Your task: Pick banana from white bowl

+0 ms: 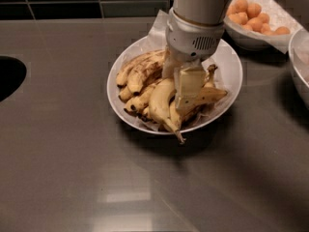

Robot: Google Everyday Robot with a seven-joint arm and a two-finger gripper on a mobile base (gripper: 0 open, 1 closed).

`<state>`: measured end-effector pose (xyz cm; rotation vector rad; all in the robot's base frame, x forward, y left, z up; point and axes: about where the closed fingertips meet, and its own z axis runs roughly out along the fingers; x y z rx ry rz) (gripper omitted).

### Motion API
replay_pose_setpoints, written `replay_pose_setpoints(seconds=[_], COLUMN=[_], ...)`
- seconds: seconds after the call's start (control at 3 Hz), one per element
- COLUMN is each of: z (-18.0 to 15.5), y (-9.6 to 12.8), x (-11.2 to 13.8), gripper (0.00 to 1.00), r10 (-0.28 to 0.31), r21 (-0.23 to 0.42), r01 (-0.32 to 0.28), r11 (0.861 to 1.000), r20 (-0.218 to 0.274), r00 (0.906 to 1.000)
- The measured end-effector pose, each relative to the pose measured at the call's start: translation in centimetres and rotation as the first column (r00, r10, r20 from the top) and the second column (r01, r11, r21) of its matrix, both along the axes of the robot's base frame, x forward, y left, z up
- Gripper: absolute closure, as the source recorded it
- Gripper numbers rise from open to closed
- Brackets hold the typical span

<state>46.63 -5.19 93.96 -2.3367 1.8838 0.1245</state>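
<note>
The white bowl sits at the middle of the dark counter, lined with crinkled white paper and holding several bananas. The banana is bright yellow and strongly curved. It lies at the front of the pile, and its brownish stem pokes over the bowl's front rim. Darker, brown-blotched bananas lie to its left. My gripper reaches down from the top of the view into the bowl, right at the bright banana's upper end. The wrist housing hides the bananas behind it.
A smaller bowl of orange round fruits stands at the back right, close behind the arm. The rim of another white bowl shows at the right edge. A dark round opening is set in the counter at the left.
</note>
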Motion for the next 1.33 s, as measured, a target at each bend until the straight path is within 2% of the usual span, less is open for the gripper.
replay_pose_setpoints(seconds=[1.0, 1.33], z=[0.79, 0.53], y=[0.54, 0.51], x=[0.42, 0.39], gripper=[0.43, 0.55], r10=[0.011, 0.012], r21=[0.005, 0.010], r01=[-0.011, -0.012], r11=[1.000, 1.000], r20=[0.016, 0.006], r00=[0.9998, 0.9999])
